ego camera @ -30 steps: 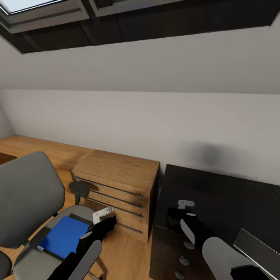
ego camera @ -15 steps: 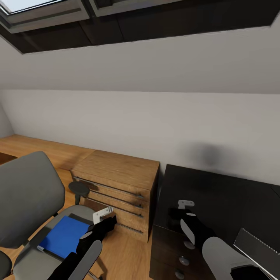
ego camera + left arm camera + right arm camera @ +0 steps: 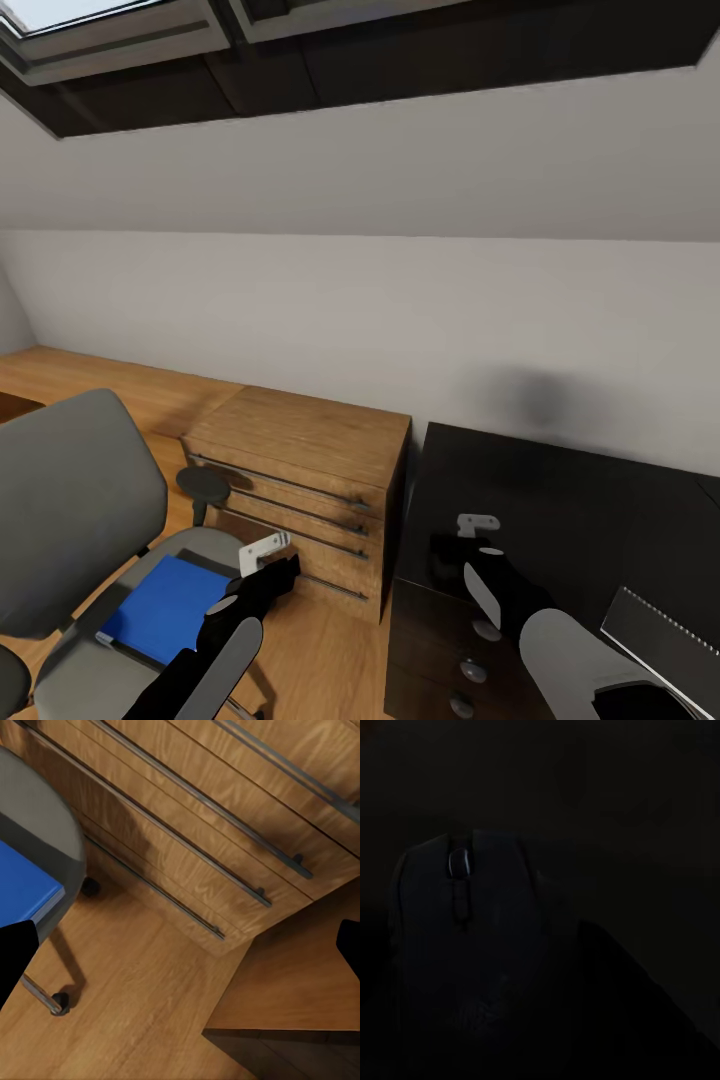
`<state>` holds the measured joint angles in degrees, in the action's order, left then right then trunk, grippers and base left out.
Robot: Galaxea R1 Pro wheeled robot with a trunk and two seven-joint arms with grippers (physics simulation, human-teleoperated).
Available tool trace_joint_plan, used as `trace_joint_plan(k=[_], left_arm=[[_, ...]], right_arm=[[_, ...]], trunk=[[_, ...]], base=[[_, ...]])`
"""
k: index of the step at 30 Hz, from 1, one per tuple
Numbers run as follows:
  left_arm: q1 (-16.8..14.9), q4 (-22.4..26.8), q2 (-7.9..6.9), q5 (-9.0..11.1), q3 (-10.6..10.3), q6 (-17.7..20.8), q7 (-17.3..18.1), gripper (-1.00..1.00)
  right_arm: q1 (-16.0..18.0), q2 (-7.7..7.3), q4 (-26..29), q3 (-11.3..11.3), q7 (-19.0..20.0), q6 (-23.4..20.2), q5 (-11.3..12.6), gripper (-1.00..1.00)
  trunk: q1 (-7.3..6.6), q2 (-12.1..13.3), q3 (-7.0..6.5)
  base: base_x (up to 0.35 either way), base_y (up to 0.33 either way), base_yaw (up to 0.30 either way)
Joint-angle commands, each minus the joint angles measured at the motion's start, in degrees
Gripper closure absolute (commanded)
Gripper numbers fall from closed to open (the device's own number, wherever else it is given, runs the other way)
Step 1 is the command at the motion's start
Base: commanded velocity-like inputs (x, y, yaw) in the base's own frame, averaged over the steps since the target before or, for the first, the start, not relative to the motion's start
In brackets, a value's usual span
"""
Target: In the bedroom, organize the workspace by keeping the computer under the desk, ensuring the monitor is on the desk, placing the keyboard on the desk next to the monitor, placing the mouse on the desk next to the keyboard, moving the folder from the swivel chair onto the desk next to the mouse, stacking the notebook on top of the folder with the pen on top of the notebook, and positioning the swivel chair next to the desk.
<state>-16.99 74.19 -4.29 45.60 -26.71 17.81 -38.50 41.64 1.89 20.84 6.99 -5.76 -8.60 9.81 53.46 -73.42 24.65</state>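
Wall point(image 3: 360, 300): plain white, sloped ceiling above, runs behind everything from 9 to 3 o'clock.
Desk point(image 3: 580, 510): glossy black top at 4 o'clock, its left edge just beside the wooden drawer unit point(image 3: 300, 480); near corner bare.
Swivel chair point(image 3: 70, 500): grey, at 8 o'clock, apart from the desk; wood floor point(image 3: 150, 1005) open between its seat and the drawers.
Notebook point(image 3: 660, 635): grey corner on the desk at 4 o'clock, right of the right arm.
Folder point(image 3: 165, 605): blue, flat on the chair seat, just left of the left gripper.
Left gripper point(image 3: 275, 572): over the floor by the seat edge, fingers spread wide, nothing between.
Right gripper point(image 3: 450, 560): low over the desk's left part; can't tell spread or closed.
Mouse point(image 3: 465, 952): black, on the desk, right under the right gripper; contact unclear, too dark.
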Motion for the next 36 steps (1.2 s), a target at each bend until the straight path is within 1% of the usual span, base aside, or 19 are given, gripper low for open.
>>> trace_joint_plan(k=[1, 7, 15, 17, 19, 21, 24, 25, 27, 28, 29, 30, 31, 33, 36], left_arm=[[-0.06, 0.09, -0.07, 0.29, -0.16, 0.12, -0.44, -1.0], [-0.06, 0.08, -0.1, 0.28, -0.18, 0.12, -0.44, -1.0], [-0.06, 0.07, -0.1, 0.2, -0.19, 0.12, -0.44, -1.0], [-0.06, 0.07, -0.1, 0.22, -0.19, 0.12, -0.44, -1.0], [-0.06, 0.07, -0.1, 0.23, -0.19, 0.12, -0.44, -1.0], [-0.06, 0.07, -0.1, 0.26, -0.19, 0.12, -0.44, -1.0], [-0.06, 0.07, -0.1, 0.23, -0.19, 0.12, -0.44, -1.0], [-0.06, 0.07, -0.1, 0.22, -0.19, 0.12, -0.44, -1.0], [-0.06, 0.07, -0.1, 0.23, -0.19, 0.12, -0.44, -1.0], [-0.06, 0.07, -0.1, 0.24, -0.19, 0.12, -0.44, -1.0], [-0.06, 0.07, -0.1, 0.25, -0.19, 0.12, -0.44, -1.0], [-0.06, 0.07, -0.1, 0.26, -0.19, 0.12, -0.44, -1.0], [-0.06, 0.03, -0.1, 0.27, -0.19, 0.17, -0.44, -1.0], [-0.06, -0.01, -0.1, 0.27, -0.19, 0.17, -0.44, -1.0], [-0.06, -0.11, -0.1, 0.27, -0.19, 0.22, -0.44, -1.0]], right_arm=[[0.02, -0.04, 0.13, 0.48, -0.48, -0.27, 0.83, 1.0], [0.02, -0.04, 0.53, 0.48, -0.41, -0.19, 0.83, 1.0], [0.02, -0.17, 1.03, 0.48, -0.47, 0.1, 0.83, 1.0], [0.02, -0.28, 2.87, 0.4, -0.53, 0.03, 0.83, 1.0], [-0.14, -0.82, 6.82, 0.34, -0.63, -0.33, 0.96, 1.0], [-1.51, -1.81, 11.56, 0.29, -0.73, -2.18, 1.19, 1.0], [-5.92, -2.75, 22.3, -0.01, -1.12, -7.64, 1.31, 1.0], [-6.84, -2.82, 24.37, -0.14, -1.36, -8.49, 1.32, 1.0], [-10.54, -2.9, 31.84, -0.87, -3.16, -11.66, 1.4, 1.0], [-11.36, -2.89, 33.41, -1.02, -3.72, -12.37, 1.43, 1.0], [-12.79, -2.88, 36.23, -1.24, -4.62, -13.56, 1.52, 1.0], [-13.96, -2.87, 38.57, -1.38, -5.22, -14.37, 1.72, 1.0], [-15.6, -2.88, 41.89, -1.52, -5.9, -15.29, 2.65, 1.0], [-16.54, -2.93, 43.68, -1.58, -6.17, -15.66, 3.59, 1.0], [-16.99, -2.94, 44.63, -1.62, -6.3, -15.83, 4.1, 1.0]], trunk=[[0.0, -0.04, 0.07], [0.0, -0.04, 0.07], [-1.76, 3.17, -1.37], [-2.2, 3.97, -1.73], [-2.63, 4.77, -2.09], [-3.07, 5.57, -2.45], [-3.73, 6.78, -2.99], [-3.95, 7.18, -3.17], [-4.39, 7.98, -3.52], [-4.61, 8.38, -3.7], [-4.83, 8.78, -3.88], [-5.05, 9.18, -4.06], [-5.27, 9.58, -4.24], [-5.71, 10.39, -4.6], [-6.37, 11.59, -5.14]], base=[[0.0, 0.0, 0.0], [0.0, 0.0, 0.0], [0.0, 0.0, 0.0], [0.0, 0.0, 0.0], [0.0, 0.0, 0.0], [-0.027, 0.0, 0.0], [-0.21, 0.0, 0.0], [-0.277, 0.0, 0.0], [-0.306, 0.0, 0.0], [-0.318, 0.0, 0.0], [-0.326, 0.0, 0.0], [-0.331, 0.0, 0.0], [-0.336, 0.0, 0.0], [-0.338, 0.0, 0.0], [-0.34, 0.0, 0.0]])
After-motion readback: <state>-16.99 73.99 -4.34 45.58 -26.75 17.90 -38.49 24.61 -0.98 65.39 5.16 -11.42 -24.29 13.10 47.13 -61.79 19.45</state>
